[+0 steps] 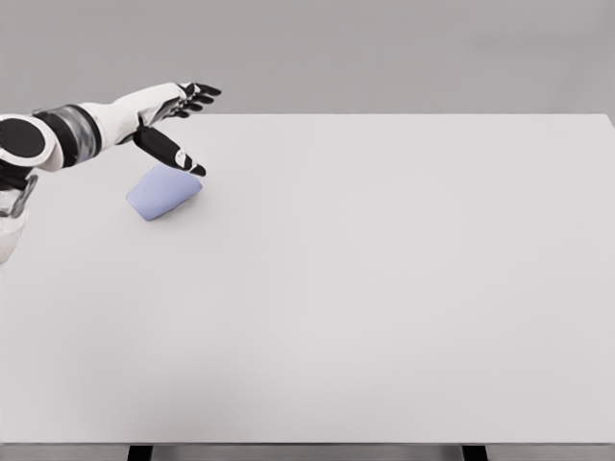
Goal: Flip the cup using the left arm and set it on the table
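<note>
White counter fills nearly the whole head view, its far edge running straight across the upper part of the frame against a plain grey backdrop, its near edge just above the bottom border. Two dark legs show beneath that near edge, one toward 7 o'clock, one toward 5 o'clock. Left arm enters from 9 o'clock: white shell, black shoulder joint, grey ribbed band at the forearm, reaching up and rightward toward 10 o'clock over the counter's far-left corner. Left robot hand at the arm's end is spread wide, palm sideways; black fingers extend toward 2 o'clock from the wrist, and the black thumb angles down toward 4 o'clock. Nothing is gripped between them. Cup, pale lavender-blue, lies on its side on the counter at roughly 10 o'clock in the frame, directly below the hand, at 6 o'clock from the palm. Thumb tip sits just over the cup's upper right end; whether it actually touches cannot be told from this angle. Cup's wider end points toward 2 o'clock.
</note>
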Available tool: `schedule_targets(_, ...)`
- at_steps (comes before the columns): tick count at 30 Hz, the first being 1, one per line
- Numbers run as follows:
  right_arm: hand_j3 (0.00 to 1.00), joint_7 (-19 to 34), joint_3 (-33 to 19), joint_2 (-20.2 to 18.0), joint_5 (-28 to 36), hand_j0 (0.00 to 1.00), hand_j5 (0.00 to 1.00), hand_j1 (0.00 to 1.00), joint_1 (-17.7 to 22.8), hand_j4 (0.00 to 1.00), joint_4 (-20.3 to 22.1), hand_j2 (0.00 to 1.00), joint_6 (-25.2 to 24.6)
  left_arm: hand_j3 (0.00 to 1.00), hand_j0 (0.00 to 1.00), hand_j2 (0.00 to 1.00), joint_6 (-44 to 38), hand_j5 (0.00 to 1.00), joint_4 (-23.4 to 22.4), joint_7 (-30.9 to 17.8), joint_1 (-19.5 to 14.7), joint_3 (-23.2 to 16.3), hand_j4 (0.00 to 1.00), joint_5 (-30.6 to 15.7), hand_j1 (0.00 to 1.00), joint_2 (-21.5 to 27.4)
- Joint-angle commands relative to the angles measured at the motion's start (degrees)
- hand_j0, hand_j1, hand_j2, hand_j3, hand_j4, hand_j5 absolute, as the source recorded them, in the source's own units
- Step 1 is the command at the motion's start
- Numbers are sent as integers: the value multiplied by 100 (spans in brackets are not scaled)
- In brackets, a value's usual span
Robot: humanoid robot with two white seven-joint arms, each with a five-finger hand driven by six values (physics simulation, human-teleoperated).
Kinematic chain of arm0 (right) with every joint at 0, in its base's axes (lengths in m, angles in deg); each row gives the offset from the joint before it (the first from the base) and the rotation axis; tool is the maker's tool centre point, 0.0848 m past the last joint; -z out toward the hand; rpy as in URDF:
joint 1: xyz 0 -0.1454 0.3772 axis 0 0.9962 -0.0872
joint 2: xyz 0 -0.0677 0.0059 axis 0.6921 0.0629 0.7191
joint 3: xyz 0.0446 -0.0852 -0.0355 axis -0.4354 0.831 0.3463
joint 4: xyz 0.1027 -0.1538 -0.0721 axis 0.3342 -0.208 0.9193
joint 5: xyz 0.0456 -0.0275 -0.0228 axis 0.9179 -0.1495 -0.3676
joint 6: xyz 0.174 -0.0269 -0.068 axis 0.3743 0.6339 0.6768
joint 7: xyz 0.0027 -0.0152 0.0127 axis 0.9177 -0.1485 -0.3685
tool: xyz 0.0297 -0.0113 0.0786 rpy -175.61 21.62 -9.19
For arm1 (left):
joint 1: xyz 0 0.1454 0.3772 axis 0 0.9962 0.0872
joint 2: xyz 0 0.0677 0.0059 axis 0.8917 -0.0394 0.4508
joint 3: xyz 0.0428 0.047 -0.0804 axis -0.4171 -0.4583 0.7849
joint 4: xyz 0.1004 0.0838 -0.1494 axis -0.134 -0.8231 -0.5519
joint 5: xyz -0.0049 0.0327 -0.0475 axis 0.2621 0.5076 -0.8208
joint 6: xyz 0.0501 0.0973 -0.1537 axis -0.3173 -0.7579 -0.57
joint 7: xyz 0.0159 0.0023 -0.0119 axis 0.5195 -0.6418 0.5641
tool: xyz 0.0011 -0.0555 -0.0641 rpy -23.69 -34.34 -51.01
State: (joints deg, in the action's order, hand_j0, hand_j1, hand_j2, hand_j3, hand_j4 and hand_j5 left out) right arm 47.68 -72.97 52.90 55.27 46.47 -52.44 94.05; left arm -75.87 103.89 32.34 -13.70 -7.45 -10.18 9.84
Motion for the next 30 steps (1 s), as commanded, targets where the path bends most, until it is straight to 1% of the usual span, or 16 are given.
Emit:
schedule_targets(1, 100, 1, 0, 0, 0, 100, 100, 100, 0, 100, 0, 100, 0, 100, 100, 100, 13, 100, -47, 2, 0, -96, 100, 11, 100, 37)
schedule_targets(6, 100, 1, 0, 0, 0, 100, 100, 100, 0, 100, 0, 100, 0, 100, 100, 100, 13, 100, -73, 2, 0, -140, 100, 55, 100, 283)
schedule_targets(8, 100, 1, 0, 0, 0, 100, 100, 100, 0, 100, 0, 100, 0, 100, 100, 100, 13, 100, -73, 2, 26, -149, 100, 204, 100, 318)
schedule_targets(9, 100, 1, 0, 0, 0, 100, 100, 100, 0, 100, 0, 100, 0, 100, 100, 100, 13, 100, -73, 2, 44, -246, 100, 398, 100, 309)
schedule_targets(10, 100, 1, 0, 0, 0, 100, 100, 100, 0, 100, 0, 100, 0, 100, 100, 100, 13, 100, -73, 2, 44, -360, 100, 451, 100, 309)
schedule_targets(12, 100, 1, 0, 0, 0, 100, 100, 100, 0, 100, -9, 100, 0, 100, 100, 100, 13, 100, -73, 2, 53, -492, 100, 451, 100, 292)
schedule_targets(18, 100, 1, 0, 0, 0, 100, 100, 100, 0, 100, -9, 100, 0, 100, 100, 100, 13, 100, -108, 2, 79, -510, 100, 451, 100, 274)
schedule_targets(21, 100, 1, 0, 0, 0, 100, 100, 100, 0, 100, 0, 100, 0, 100, 100, 100, 13, 100, -302, 2, 70, -510, 100, 477, 100, 283)
schedule_targets(23, 100, 1, 0, 0, 0, 100, 100, 100, 0, 100, 0, 100, 0, 100, 100, 100, 13, 100, -381, 2, 62, -510, 100, 618, 100, 292)
schedule_targets(25, 100, 1, 0, 0, 0, 100, 100, 100, 0, 100, 0, 100, 0, 100, 100, 100, 13, 100, -583, 2, 53, -510, 100, 750, 100, 265)
schedule_targets(30, 100, 1, 0, 0, 0, 100, 100, 100, 0, 100, 0, 100, 0, 100, 100, 100, 13, 100, -847, 2, 26, -501, 100, 758, 100, 221)
